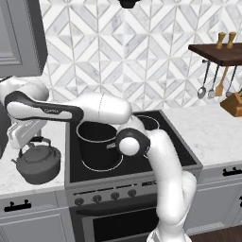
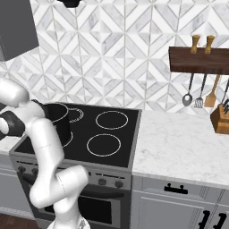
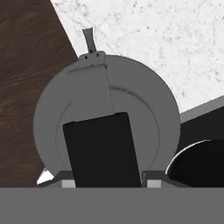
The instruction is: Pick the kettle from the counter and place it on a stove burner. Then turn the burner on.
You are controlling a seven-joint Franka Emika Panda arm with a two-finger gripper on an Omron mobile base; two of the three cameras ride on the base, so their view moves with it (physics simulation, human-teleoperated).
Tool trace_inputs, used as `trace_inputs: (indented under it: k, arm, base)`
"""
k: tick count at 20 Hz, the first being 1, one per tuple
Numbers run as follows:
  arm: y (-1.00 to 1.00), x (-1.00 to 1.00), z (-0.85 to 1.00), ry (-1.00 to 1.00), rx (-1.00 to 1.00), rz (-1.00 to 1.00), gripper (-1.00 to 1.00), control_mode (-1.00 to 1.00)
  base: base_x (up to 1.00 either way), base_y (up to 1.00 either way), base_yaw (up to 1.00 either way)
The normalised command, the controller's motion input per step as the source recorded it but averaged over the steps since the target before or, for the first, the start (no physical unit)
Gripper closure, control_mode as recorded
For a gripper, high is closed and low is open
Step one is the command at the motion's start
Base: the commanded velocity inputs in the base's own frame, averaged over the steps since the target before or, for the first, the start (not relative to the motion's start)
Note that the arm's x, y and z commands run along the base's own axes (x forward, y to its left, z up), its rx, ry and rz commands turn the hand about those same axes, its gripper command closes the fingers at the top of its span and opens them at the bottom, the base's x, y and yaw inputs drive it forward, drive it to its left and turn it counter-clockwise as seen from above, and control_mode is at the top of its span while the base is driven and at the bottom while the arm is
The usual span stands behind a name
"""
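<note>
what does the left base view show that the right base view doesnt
Left base view: the kettle held up off the counter left of the stove, with the robot's hand on its handle. Right base view: both right-hand burner rings unblocked, among them the back-right stove burner. Both: the black pot on the cooktop, the utensil rack and knife block.

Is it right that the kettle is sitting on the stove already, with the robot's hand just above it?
Not quite. The kettle is held up off the white marble counter, left of the black cooktop, as the left base view shows. The tall black pot is what stands on the stove. The robot's hand is indeed just above the kettle.
</note>
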Motion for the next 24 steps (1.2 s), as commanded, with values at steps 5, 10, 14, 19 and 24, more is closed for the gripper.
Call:
trace_inputs:
  k: [5,10,14,19,24]
  arm:
    - [-0.36,-0.46,0.00,-0.06,0.02,-0.30,1.00,-1.00]
    - [-0.34,-0.22,0.00,-0.05,0.11,-0.06,1.00,-1.00]
    - [-0.59,-0.51,0.03,-0.06,0.13,0.00,1.00,-1.00]
    - [-0.74,-0.61,0.27,-0.15,0.08,-0.02,1.00,-1.00]
    - [-0.69,-0.35,0.45,-0.11,0.01,-0.03,1.00,-1.00]
  base:
    - [0.00,0.00,0.00]
    - [0.00,0.00,0.00]
    - [0.00,0.00,0.00]
    - [0.00,0.00,0.00]
    - [0.00,0.00,0.00]
